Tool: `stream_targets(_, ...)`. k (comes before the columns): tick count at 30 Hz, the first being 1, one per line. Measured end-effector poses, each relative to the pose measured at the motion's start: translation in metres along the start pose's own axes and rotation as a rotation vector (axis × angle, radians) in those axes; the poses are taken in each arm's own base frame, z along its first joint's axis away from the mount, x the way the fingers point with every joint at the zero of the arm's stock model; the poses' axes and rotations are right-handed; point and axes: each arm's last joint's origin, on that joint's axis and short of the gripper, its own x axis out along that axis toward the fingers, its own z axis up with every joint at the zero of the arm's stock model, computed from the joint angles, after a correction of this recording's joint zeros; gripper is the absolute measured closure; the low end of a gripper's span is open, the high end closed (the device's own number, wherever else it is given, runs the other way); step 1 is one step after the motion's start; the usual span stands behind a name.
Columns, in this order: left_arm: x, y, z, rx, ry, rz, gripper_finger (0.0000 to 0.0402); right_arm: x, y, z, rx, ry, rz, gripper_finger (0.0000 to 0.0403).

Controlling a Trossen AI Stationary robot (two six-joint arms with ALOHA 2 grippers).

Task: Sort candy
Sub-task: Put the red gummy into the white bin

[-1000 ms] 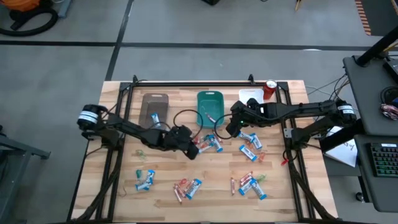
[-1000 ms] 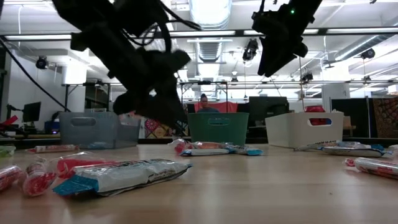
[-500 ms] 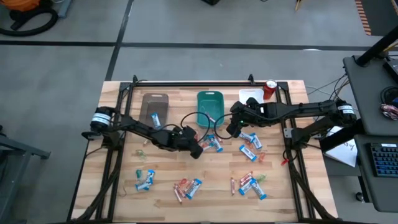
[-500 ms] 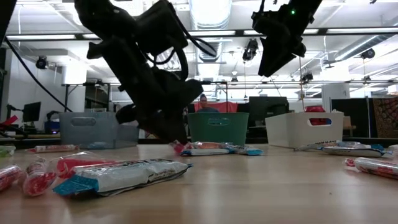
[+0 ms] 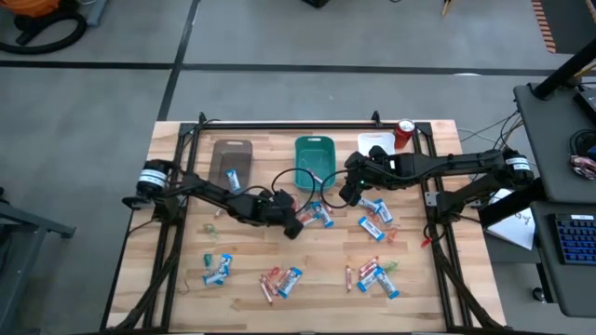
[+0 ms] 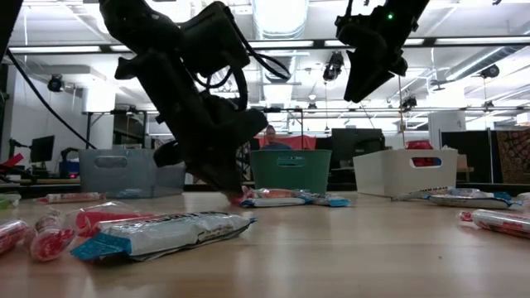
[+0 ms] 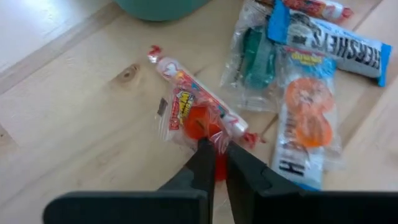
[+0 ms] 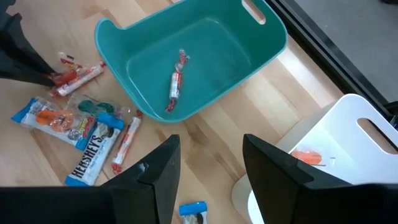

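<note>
Wrapped candy lies scattered over the wooden table. In a cluster near the middle (image 5: 315, 215) are a small red piece in clear wrap (image 7: 198, 120), a red-and-white stick (image 7: 180, 76), an orange packet (image 7: 305, 118) and a blue-and-white bar (image 7: 339, 46). My left gripper (image 7: 216, 152) is down at this cluster (image 6: 234, 190), shut on the red piece. My right gripper (image 8: 211, 174) hangs open above the table (image 5: 346, 191), by the teal tray's (image 8: 205, 50) near right corner. My left gripper pinches the red piece's clear wrapper at its near end (image 7: 214, 138) between its two fingertips. The fingers slant down from the table's left side. The piece still lies on the table, beside the red-and-white stick.
Brown (image 5: 231, 158), teal (image 5: 314, 158) and white (image 5: 374, 144) trays stand along the far side, each with a candy inside; a red can (image 5: 404, 133) stands at the far right. More candy lies near the front (image 5: 216, 270), (image 5: 282, 279), (image 5: 372, 274) and right (image 5: 375, 214).
My left gripper has gone toward the table's right edge and down onto the middle candy cluster, and has shut on the red piece. The candy has stayed where it lay.
</note>
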Motion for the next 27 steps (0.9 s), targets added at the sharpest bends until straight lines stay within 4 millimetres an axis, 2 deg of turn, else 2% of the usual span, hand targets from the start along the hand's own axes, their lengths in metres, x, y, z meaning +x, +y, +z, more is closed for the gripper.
stream_targets(10,-0.032,0.001,0.011,0.102,-0.007,-0.040,0.0400,0.004,0.000,-0.004,-0.026,0.012,-0.005,0.0236)
stream_targets(14,-0.053,-0.002,0.018,0.233,-0.053,-0.090,0.0401,0.006,0.000,-0.007,-0.049,0.015,-0.007,0.0236)
stream_targets(20,-0.083,-0.002,0.038,0.449,-0.194,-0.159,0.0401,0.009,0.002,-0.008,-0.065,0.002,0.004,0.0236)
stream_targets(23,-0.087,-0.003,0.049,0.567,-0.288,-0.175,0.0401,0.012,0.007,-0.007,-0.085,-0.046,0.061,0.0236)
stream_targets(27,-0.082,0.003,0.072,0.594,-0.397,-0.164,0.0402,0.014,0.011,-0.007,-0.113,-0.042,0.165,0.0236)
